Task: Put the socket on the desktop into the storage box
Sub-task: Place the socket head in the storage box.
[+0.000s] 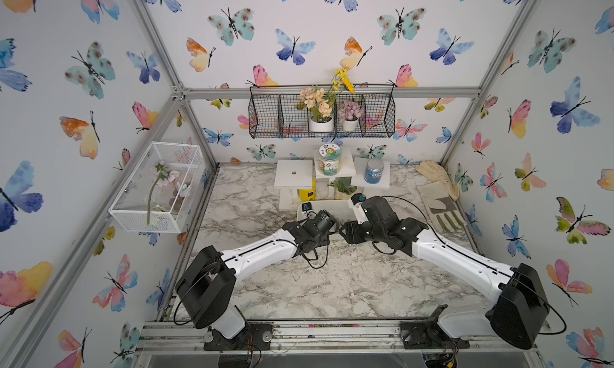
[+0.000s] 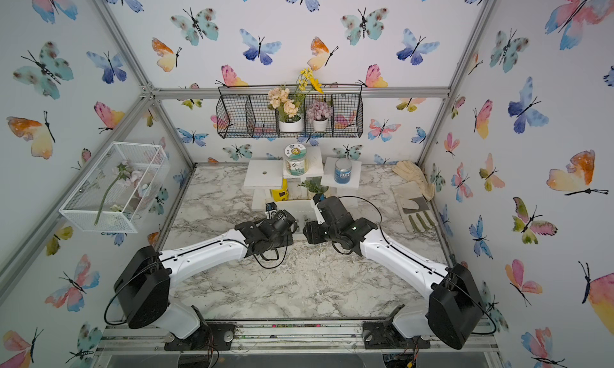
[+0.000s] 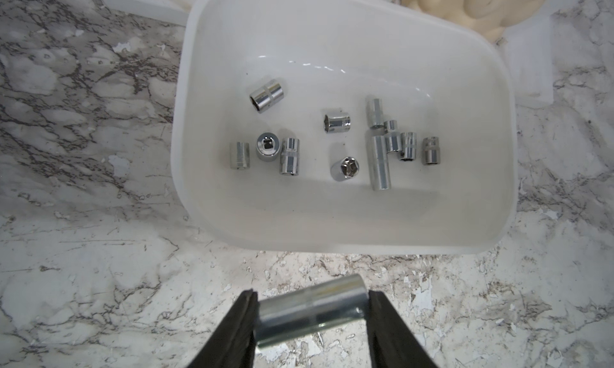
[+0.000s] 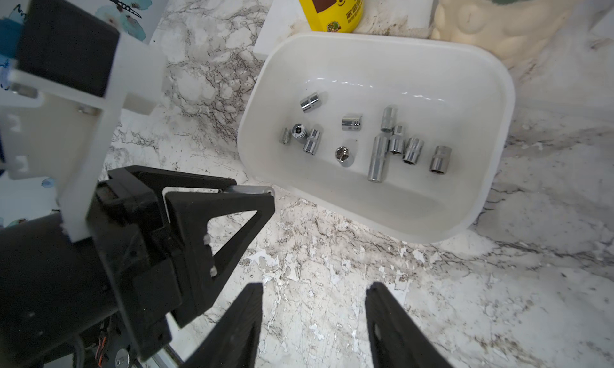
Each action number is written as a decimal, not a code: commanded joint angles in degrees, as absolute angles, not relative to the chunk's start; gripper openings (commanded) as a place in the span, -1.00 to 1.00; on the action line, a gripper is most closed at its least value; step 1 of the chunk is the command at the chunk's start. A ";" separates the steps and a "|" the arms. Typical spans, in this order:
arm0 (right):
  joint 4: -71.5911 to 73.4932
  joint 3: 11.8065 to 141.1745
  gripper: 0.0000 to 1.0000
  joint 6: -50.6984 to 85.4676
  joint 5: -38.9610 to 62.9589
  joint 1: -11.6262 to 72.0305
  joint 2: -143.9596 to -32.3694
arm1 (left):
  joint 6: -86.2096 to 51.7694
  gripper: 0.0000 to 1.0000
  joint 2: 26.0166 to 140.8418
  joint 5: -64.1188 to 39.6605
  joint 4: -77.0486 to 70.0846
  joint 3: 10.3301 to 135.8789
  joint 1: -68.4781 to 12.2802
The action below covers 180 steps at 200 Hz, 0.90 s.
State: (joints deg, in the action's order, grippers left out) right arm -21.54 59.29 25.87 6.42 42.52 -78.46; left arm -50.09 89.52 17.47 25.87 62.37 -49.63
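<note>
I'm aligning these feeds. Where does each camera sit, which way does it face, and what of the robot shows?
Top views: high at the front, looking down over the desktop; both arms show.
Left wrist: behind the left gripper, shut on a socket, facing the storage box.
Right wrist: behind the open right gripper, facing that box; the left gripper shows.
Shared by both wrists: the box's sockets.

A staged robot-lab cell dressed like a home corner: aluminium frame (image 1: 432,92), butterfly wallpaper (image 1: 315,17), marble-patterned desktop (image 1: 332,283), left arm (image 1: 259,253) and right arm (image 1: 458,260) bolted to a near rail (image 1: 332,333), far black wire basket (image 1: 265,117) of potted flowers (image 1: 320,123).
</note>
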 commanded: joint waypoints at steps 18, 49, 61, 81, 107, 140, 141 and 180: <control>-20.33 58.14 0.10 25.66 9.29 40.46 -76.74 | -47.69 -0.13 90.79 15.65 26.46 66.01 -49.68; -19.62 57.49 0.10 25.87 10.29 39.27 -76.33 | -46.46 -0.13 92.90 14.59 26.37 68.70 -49.43; -19.36 57.18 0.10 26.01 10.93 38.64 -76.14 | -45.85 -0.13 93.85 14.25 26.37 69.93 -49.24; -19.14 56.70 0.10 26.10 11.72 37.52 -75.77 | -44.91 -0.13 95.65 13.52 26.29 72.18 -48.96; -18.98 56.34 0.10 26.10 12.08 36.41 -75.47 | -43.79 -0.13 97.96 12.62 26.02 74.64 -48.54; -18.90 56.16 0.10 25.97 12.71 35.18 -75.50 | -42.53 -0.13 101.00 11.43 25.85 77.55 -47.86; -18.85 56.12 0.10 25.99 12.69 35.13 -75.50 | -42.49 -0.13 101.12 11.39 25.85 77.58 -47.84; -18.28 55.63 0.10 26.02 13.78 33.44 -75.59 | -41.23 -0.13 104.42 9.95 25.60 80.62 -47.03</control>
